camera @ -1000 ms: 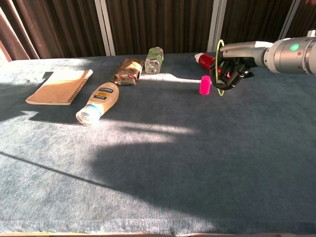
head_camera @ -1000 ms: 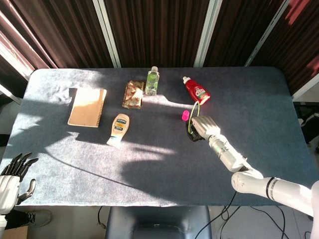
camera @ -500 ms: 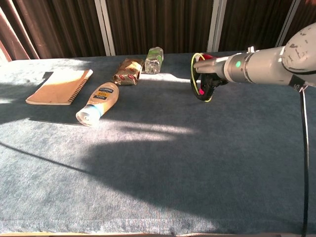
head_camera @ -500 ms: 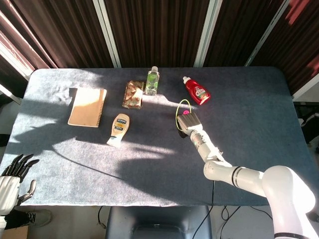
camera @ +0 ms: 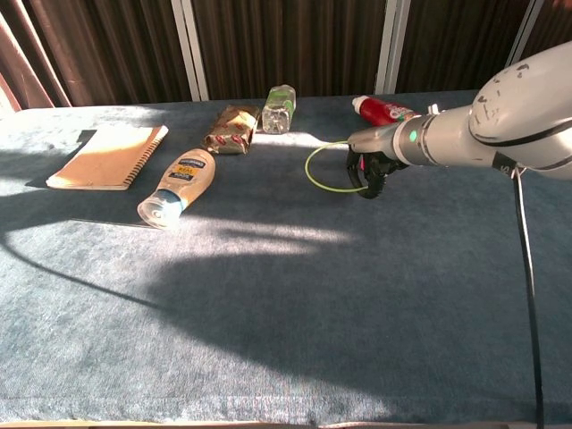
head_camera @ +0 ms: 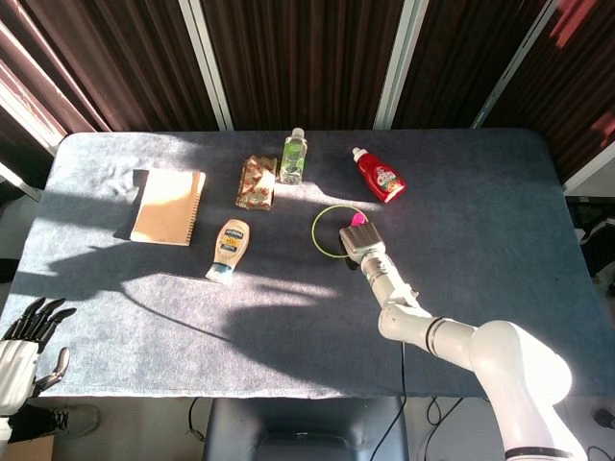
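Fingers of my left hand (head_camera: 21, 351) hang spread and empty at the table's (head_camera: 500, 288) near corner; my right hand (head_camera: 356, 240) grips the yellow-green ring (camera: 327, 167) above mid-table, the pink cap (head_camera: 357, 219) just behind, the red bottle (head_camera: 381, 176) farther back.

Blue table (head_camera: 500, 240), notebook (head_camera: 168, 206), mayonnaise bottle (head_camera: 229, 250), perhaps snack packet (head_camera: 257, 181)

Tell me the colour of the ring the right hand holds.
Yellow-green. The ring in the right hand shows best in the head view.
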